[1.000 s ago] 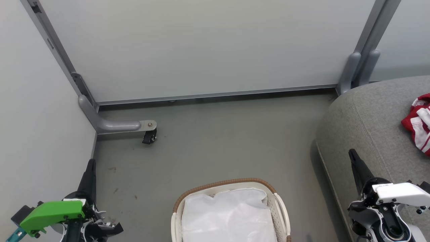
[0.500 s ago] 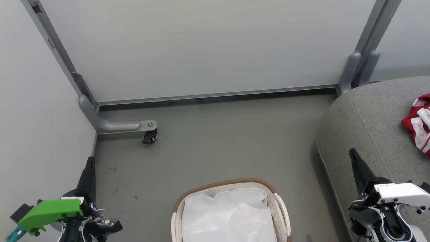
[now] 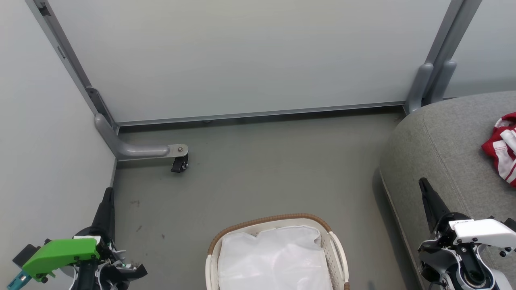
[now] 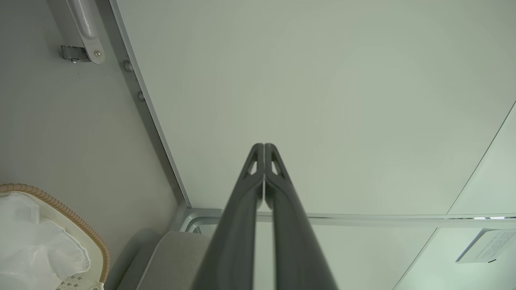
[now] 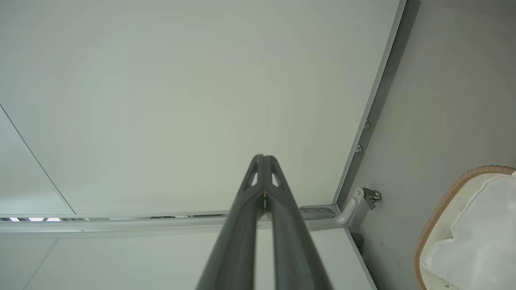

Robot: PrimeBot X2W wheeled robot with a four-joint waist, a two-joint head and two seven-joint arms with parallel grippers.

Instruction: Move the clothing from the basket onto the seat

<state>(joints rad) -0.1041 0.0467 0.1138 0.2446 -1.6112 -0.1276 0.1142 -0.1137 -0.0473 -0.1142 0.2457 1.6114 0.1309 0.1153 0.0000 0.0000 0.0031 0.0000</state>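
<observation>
Red clothing (image 3: 502, 147) with white stripes lies crumpled on the grey seat (image 3: 443, 141) at the right edge of the head view. The cream basket (image 3: 334, 241) with its brown woven rim stands on the floor at the bottom centre, a plain white sheet (image 3: 274, 257) lying in it. My left gripper (image 3: 109, 192) stands at the lower left, shut and holding nothing, fingertips together in the left wrist view (image 4: 264, 146). My right gripper (image 3: 422, 182) is at the lower right beside the seat's front edge, shut and holding nothing (image 5: 262, 157).
Pale partition panels (image 3: 250, 56) wall the space at the back and left. A grey support foot with a black caster (image 3: 179, 163) juts onto the floor at the left. Grey posts (image 3: 433, 80) rise behind the seat. Bare grey floor (image 3: 274, 177) lies between the basket and the panels.
My left arm has barely moved in the head view. Everything else stands as before.
</observation>
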